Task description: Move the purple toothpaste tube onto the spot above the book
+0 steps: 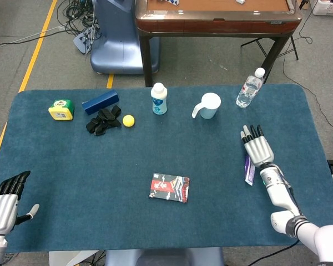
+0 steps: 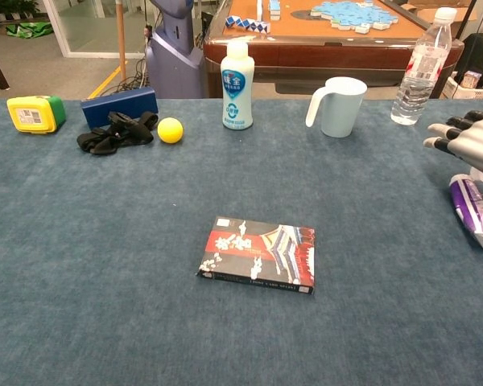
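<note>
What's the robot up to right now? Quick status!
Right hand open, over purple toothpaste tube. Left hand open, idle. Tube lying flat, not lifted. Nothing blocking the way to book.

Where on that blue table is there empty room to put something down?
Bare cloth lies between the book and the back row, around the white bottle and mug. The far left corner is crowded: yellow box, blue box, black straps, ball.

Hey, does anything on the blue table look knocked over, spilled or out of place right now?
Nothing stands out. The water bottle, white bottle and mug all stand upright, and the book lies flat. The purple toothpaste tube lies on its side by the right robot hand, not yet picked up.
</note>
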Controlling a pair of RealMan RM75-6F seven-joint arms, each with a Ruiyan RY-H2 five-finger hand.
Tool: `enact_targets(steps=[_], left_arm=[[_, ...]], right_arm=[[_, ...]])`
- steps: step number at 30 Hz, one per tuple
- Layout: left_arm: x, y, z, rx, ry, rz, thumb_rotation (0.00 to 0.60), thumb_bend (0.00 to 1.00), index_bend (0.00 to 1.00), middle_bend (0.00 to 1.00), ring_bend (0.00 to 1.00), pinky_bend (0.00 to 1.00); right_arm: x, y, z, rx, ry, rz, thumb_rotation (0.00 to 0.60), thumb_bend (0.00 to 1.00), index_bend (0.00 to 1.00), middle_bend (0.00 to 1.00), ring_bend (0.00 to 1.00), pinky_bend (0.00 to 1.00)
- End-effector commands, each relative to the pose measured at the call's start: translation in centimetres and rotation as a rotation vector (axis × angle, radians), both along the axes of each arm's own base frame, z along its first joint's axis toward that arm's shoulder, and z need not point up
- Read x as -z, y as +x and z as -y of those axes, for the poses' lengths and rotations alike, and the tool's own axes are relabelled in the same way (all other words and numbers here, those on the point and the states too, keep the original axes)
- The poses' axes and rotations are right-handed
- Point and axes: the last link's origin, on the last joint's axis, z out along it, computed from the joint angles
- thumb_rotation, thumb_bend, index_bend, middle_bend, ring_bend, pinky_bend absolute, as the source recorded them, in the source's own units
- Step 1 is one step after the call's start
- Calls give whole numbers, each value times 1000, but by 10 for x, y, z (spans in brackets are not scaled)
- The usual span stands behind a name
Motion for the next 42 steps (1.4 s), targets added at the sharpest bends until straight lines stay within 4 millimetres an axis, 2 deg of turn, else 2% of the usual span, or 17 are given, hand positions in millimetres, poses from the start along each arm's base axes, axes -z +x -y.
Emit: enact_targets(steps=[1,16,23,29,35,42], left_arm=[[0,0,0,-1,-1,-1,600,223,0,84,100,85],[-3,0,2,-8,5,0,600,222,0,83,100,85],[-4,-2,4,-16,10,3,600,222,0,83,99,85],[-3,0,2,-1,7,5,600,222,0,83,100,85],[-3,1,1,5,7,6,600,222,0,83,99,85],[-1,2,-2,17,-2,6,600,223,0,83,99,85]], right_arm=[[6,7,2,-37,-4,15,600,0,0,0,0,72],[38,53,7,-206,43,126,600,0,0,0,0,71],[35,58,-2,-224,68,187,600,0,0,0,0,71],[20,59,-15,-228,60,254,600,0,0,0,0,71],[-9,61,-27,-236,-7,338,600,0,0,30,5,71],[-40,59,-66,-139,6,458,600,0,29,243,205,257]])
